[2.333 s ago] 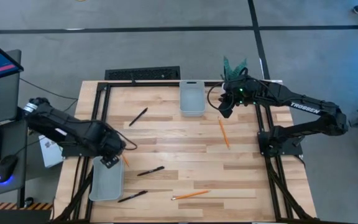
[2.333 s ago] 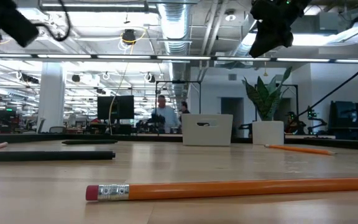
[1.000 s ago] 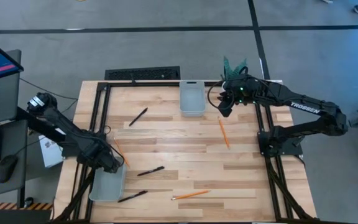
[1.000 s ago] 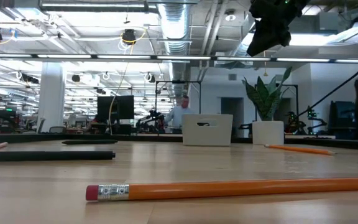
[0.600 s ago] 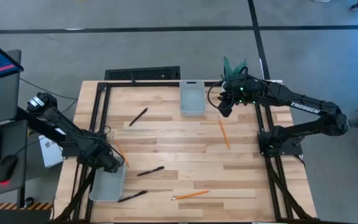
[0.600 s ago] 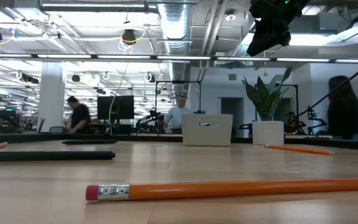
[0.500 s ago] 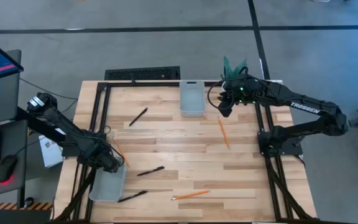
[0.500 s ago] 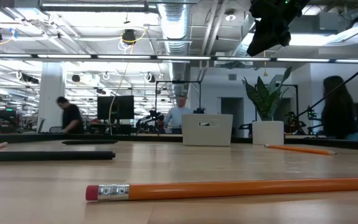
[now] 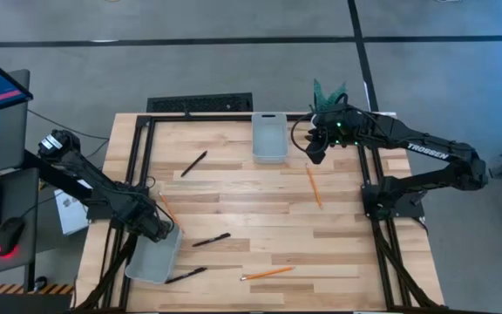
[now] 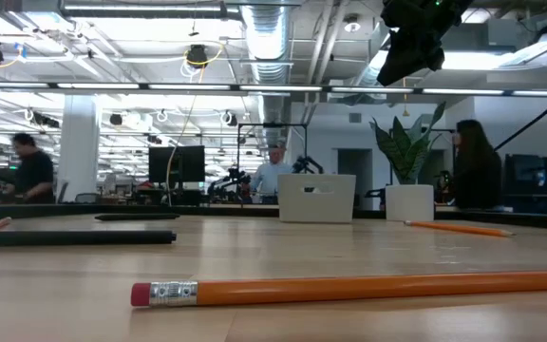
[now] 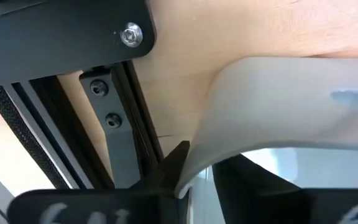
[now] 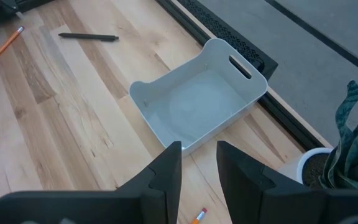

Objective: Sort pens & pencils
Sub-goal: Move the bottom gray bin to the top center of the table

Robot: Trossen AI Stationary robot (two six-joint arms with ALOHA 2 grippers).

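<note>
My left gripper (image 9: pixel 161 228) is shut on the far end of the grey tray (image 9: pixel 151 259) at the table's near left corner. My right gripper (image 9: pixel 315 150) hangs open and empty above the table, just right of a second grey tray (image 9: pixel 268 137) at the far edge. Three black pens lie flat on the table: one at the far left (image 9: pixel 193 163), one near my left gripper (image 9: pixel 211 239), one by the near edge (image 9: pixel 186 275). Orange pencils lie at the right (image 9: pixel 314 186) and near the front (image 9: pixel 267 273). A third pencil (image 9: pixel 166 209) is partly hidden by my left gripper. My left gripper holds the near-left tray by its far rim (image 11: pixel 197 155), close to a rounded corner. The thin wall runs between the two fingers, one finger (image 11: pixel 174 163) outside and one inside. The tray lies askew, its near end (image 9: pixel 142 277) by the table's near edge.
A black frame rail (image 9: pixel 142 153) runs along the table's left side and another (image 9: pixel 369 174) along the right. A potted plant (image 9: pixel 328 92) stands behind my right gripper. A keyboard (image 9: pixel 200 104) lies beyond the far edge. People move in the room behind.
My left gripper has come down and closed on the tray's far end. The tray now lies slanted, its near end about where it was. My right arm has kept still.
</note>
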